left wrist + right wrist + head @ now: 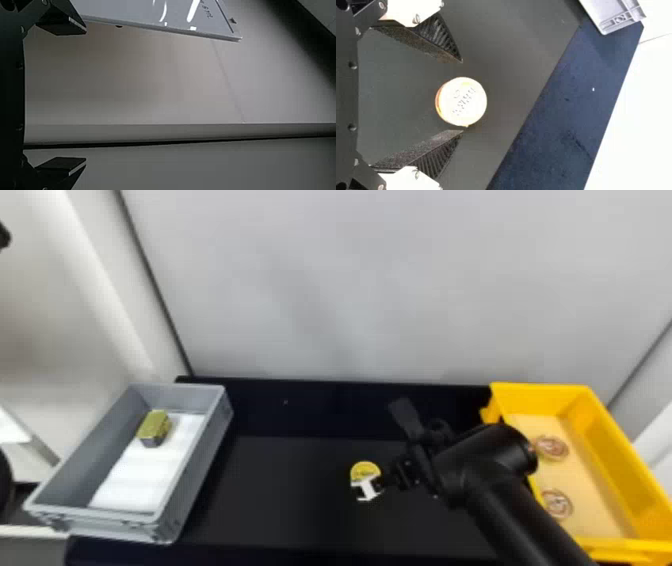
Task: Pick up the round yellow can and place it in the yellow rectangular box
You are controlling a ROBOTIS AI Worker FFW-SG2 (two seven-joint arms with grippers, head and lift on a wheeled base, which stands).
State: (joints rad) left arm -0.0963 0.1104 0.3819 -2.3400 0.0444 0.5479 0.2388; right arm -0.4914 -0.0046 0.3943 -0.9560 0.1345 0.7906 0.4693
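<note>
- Round yellow can (462,101): standing on the black table (280,490), round top facing up, between the spread fingertips of the right gripper (364,485).
- Fingers: both ribbed black fingers (435,37) are parted, one on each side of the can, which lies nearer one tip than the other. Whether that tip touches it, I cannot tell.
- Right arm (515,500): reaches in from the bottom edge of the head view, in front of part of the yellow rectangular box.
- Yellow rectangular box (625,460): at the table's right end, with two round pieces (551,447) on its tan floor, well apart from the can.
- Grey box (200,460): at the left end, with a white liner (145,475) and a small gold block (154,427) inside.
- Left gripper (86,95): fingers wide apart, near a pale panel (158,18).
- Behind the table: a pale wall (350,290).
</note>
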